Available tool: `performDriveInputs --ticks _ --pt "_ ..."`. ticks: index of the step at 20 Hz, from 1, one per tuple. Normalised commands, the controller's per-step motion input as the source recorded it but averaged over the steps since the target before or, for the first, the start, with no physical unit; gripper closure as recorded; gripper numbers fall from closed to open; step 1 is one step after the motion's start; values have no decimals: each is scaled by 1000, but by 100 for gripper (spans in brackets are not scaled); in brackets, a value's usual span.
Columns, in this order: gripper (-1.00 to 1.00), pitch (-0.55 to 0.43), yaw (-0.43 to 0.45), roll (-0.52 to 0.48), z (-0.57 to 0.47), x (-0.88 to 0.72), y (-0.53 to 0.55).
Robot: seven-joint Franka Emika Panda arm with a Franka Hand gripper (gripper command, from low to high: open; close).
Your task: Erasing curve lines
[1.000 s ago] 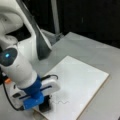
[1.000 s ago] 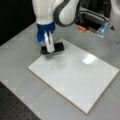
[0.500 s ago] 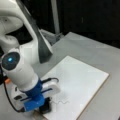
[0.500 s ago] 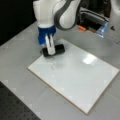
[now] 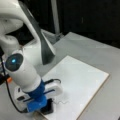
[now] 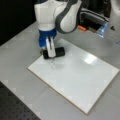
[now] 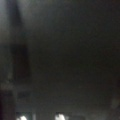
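While I watch from my station, the gripper (image 6: 50, 48) stands low over the near-left corner of the white board (image 6: 82, 80), with its fingers closed on the black eraser block (image 6: 53, 52). In a front view the same gripper (image 5: 41, 100) shows at about 7 o'clock of the picture, and the eraser block (image 5: 47, 108) rests on the board's corner there.

The curve lines (image 6: 52, 65) are not erased yet, as far as I can see. In a front view the squiggle lies just beside the eraser, at about 6 o'clock from it, thin and dark on the white. In a front view the curve lines (image 5: 61, 102) lie at about 3 o'clock from the block, very near but I cannot tell if they touch. I judge the work is at its beginning: the eraser is held and set on the board, and the whole squiggle remains to be wiped.

Apart from the squiggle, the board (image 5: 82, 80) appears clean, with a brown edge. It lies flat on a grey table (image 6: 20, 85). At about 1 o'clock of a front view I see an orange piece (image 6: 81, 28) and some dark equipment behind it. The room behind is dark. The wrist view is almost black and tells me nothing.
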Motion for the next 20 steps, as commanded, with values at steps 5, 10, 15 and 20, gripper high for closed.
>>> performDriveInputs --ticks 5,10,15,20 --pt "100 -160 -51 42 -291 -60 168" --pt "100 -156 -37 48 -350 9 188" --pt "100 -151 -41 81 -422 59 132" --pt "100 -125 -5 142 -496 140 58"
